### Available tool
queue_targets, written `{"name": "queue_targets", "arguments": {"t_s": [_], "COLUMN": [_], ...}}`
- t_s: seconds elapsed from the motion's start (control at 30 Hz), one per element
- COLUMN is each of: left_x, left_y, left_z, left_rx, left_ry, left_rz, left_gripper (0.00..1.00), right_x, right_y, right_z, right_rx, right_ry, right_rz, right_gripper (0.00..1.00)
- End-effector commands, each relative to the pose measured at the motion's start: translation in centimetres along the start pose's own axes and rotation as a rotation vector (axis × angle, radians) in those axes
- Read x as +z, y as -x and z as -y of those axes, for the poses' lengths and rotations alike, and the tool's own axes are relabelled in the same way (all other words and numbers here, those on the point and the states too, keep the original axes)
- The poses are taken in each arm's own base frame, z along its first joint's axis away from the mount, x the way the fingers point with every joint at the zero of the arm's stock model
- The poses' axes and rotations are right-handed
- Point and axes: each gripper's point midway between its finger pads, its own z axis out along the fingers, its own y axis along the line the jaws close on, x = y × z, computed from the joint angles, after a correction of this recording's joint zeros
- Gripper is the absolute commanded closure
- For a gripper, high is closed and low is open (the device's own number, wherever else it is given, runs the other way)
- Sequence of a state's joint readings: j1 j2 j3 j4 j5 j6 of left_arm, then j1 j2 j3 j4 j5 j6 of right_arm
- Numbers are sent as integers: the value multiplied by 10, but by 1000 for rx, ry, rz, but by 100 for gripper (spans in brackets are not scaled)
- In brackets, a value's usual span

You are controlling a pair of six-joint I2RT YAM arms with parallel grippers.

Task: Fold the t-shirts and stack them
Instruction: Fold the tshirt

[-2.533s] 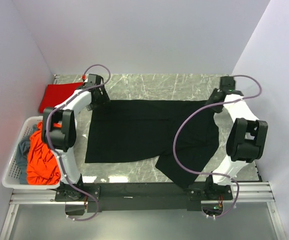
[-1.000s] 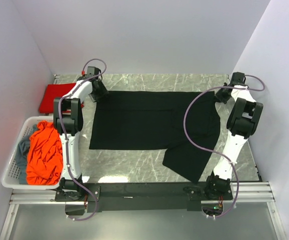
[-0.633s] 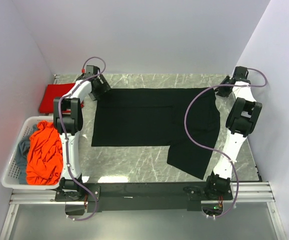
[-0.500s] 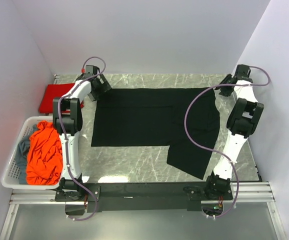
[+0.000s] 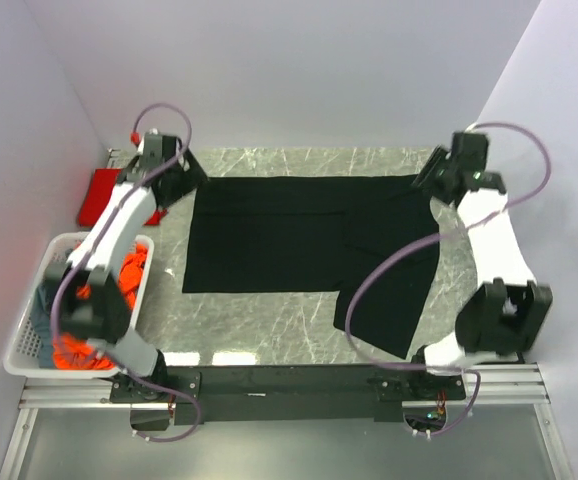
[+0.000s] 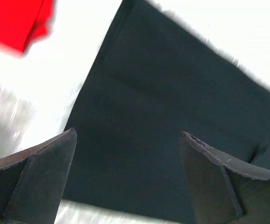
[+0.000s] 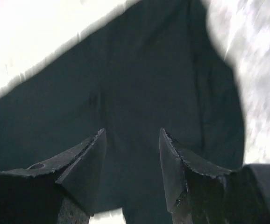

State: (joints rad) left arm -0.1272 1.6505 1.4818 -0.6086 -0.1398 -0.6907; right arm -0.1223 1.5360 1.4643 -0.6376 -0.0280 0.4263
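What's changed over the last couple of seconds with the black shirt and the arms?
Both pincers dragged the black t-shirt toward the back wall, flattening it, then let go. The left pincer and right pincer now hover open above it. The red t-shirt and the basket stayed put.

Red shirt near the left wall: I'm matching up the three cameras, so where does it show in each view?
Top external: the red shirt lies at the far left, towards the back, left of the black shirt.
Left wrist: the red shirt fills the top-left corner, blurred.
Right wrist: not in it.
Shared landmark: the black shirt, spread flat, shows in all three views.
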Motion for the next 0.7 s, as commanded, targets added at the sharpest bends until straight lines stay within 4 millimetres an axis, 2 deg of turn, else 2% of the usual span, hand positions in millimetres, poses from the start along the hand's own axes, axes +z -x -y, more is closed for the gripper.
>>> {"name": "queue_targets", "arguments": {"t_s": [0.0,0.03,0.07,0.1,0.13,0.17,0.2,0.27,0.3,0.43,0.53,0.67], "left_x": [-26,-37,-41,-46,-52,-56,-58,-60,-59,-52,-45,-35], "left_y": [-52,-73,-83,-94,-115,-126,-144,-164,-176,-183,-183,-188], "left_z": [-44,-55,-63,-73,-83,-89,-102,-111,-120,-134,-136,-138], "left_rx": [17,40,49,53,75,78,75,92,90,110,127,134], "left_ry": [143,153,172,198,203,213,231,242,263,317,335,355], "left_rz": [-48,-67,-72,-77,-102,-115,-140,-163,-180,-173,-170,-180], "left_gripper": [3,4,5,7,7,8,9,12,16,28,35,41], "right_x": [-20,-19,-34,-38,-39,-49,-50,-58,-58,-63,-65,-65], "right_y": [-52,-77,-80,-88,-109,-112,-127,-135,-148,-169,-182,-188], "right_z": [11,18,15,12,15,14,21,24,30,41,49,57], "right_rx": [-13,-15,-11,-22,-40,-50,-66,-82,-95,-114,-115,-112], "right_ry": [-50,-57,-33,-23,-22,-6,-23,-9,-23,-10,-10,-18], "right_rz": [-51,-93,-65,-62,-94,-76,-96,-80,-99,-121,-128,-114], "right_gripper": [44,44,44,45,45,45,45,46,46,46,46,47]}}
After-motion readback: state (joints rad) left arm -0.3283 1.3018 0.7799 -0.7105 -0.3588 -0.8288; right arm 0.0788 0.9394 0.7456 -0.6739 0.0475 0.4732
